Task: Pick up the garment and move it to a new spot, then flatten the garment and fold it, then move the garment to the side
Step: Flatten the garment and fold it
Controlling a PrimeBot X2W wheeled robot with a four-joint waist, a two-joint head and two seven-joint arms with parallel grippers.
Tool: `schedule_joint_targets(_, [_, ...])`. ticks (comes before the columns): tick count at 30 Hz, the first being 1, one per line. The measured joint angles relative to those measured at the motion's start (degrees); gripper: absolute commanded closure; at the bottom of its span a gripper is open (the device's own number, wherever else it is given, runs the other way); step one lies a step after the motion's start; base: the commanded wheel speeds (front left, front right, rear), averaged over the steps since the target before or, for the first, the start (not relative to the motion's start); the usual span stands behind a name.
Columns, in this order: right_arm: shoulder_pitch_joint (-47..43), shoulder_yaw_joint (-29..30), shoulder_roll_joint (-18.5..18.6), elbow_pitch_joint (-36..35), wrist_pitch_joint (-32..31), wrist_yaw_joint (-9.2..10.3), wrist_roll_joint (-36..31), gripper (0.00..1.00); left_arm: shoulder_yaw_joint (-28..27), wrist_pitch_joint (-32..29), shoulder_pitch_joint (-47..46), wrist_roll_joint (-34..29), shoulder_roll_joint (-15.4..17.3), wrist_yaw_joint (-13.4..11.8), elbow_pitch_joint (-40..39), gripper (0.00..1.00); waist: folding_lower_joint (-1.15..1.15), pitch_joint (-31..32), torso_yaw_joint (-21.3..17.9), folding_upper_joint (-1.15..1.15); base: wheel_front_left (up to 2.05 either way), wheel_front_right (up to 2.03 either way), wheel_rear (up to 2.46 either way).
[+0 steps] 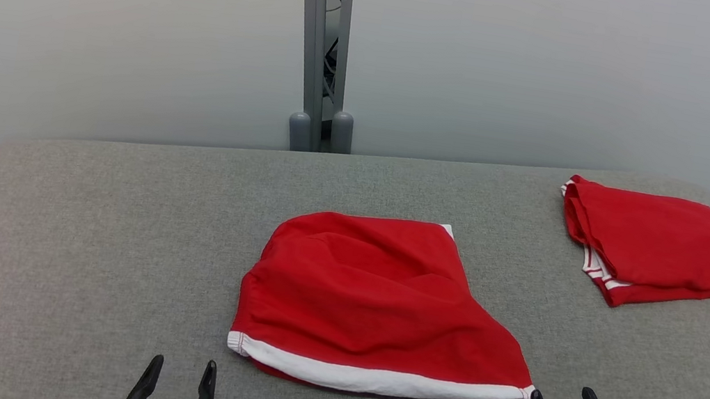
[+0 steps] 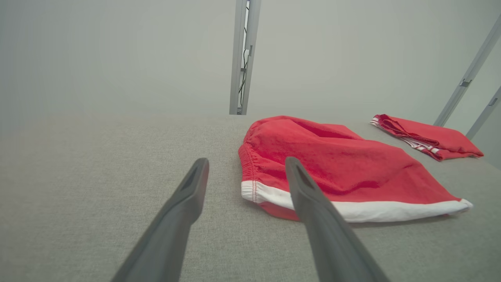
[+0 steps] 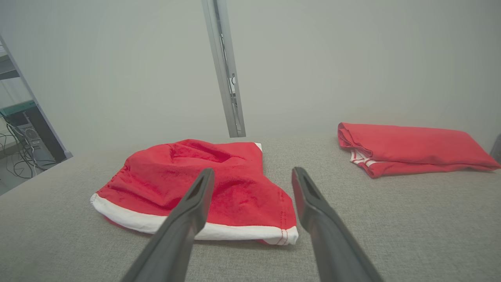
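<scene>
One rumpled garment (image 1: 375, 301), folded garment (image 1: 662, 238) beyond, cables (image 3: 21, 149) in right wrist view

I've got bare counter (image 1: 41, 230) along the left edge; the garment (image 1: 375, 301) blocks mid-counter, folded red cloth (image 1: 662, 242) the far right corner.

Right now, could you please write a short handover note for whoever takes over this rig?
End effectors: the left end effector and the right end effector are both open and hold nothing. They sit at the near side of the red shorts, one toward each end of the white hem.
Things: the shorts lie rumpled in the middle of the grey table. A folded red garment sits at the far right.
Done: no step on the shorts looks finished.
Left: flatten the shorts, fold them and move them aside.
</scene>
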State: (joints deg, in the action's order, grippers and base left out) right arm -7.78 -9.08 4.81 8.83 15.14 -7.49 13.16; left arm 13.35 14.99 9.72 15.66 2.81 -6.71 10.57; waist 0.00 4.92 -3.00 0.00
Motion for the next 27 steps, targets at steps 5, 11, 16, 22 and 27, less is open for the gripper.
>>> schedule_joint_targets(5, [0.1, 0.7, -0.1, 0.0, 0.0, 0.00, 0.1, 0.00, 1.7, 0.0, -1.0, 1.5, 0.0, 0.5, 4.8, 0.00, 0.00, -0.5, 0.5, 0.00, 0.00, 0.00, 0.00])
schedule_joint_targets(11, [1.1, -0.8, -0.2, 0.8, 0.0, 0.00, 0.5, 0.00, 4.5, -0.6, -9.3, 4.6, -0.1, 2.7, 15.8, 0.05, 0.00, -2.4, 1.0, 0.00, 0.00, 0.00, 0.00])
schedule_joint_targets(16, [2.3, -1.4, 0.5, 1.0, 0.0, 0.00, 0.7, 0.00, 5.8, -1.5, -16.6, 7.6, 0.0, 2.9, 23.6, 0.09, 0.00, -4.3, 0.5, 0.00, 0.00, 0.00, 0.00])
schedule_joint_targets(22, [2.8, -1.3, 1.2, 1.0, 0.0, -0.01, 1.0, 0.00, 7.8, -2.4, -22.1, 10.9, -0.1, 4.0, 29.5, 0.18, 0.00, -6.4, -0.3, 0.00, 0.00, 0.00, 0.00])
schedule_joint_targets(27, [3.7, -1.4, 1.4, 0.9, 0.0, 0.00, 1.0, 0.00, 9.5, -3.5, -25.2, 12.5, 0.0, 4.2, 33.3, 0.20, 0.00, -7.9, -0.7, 0.00, 0.00, 0.00, 0.00])
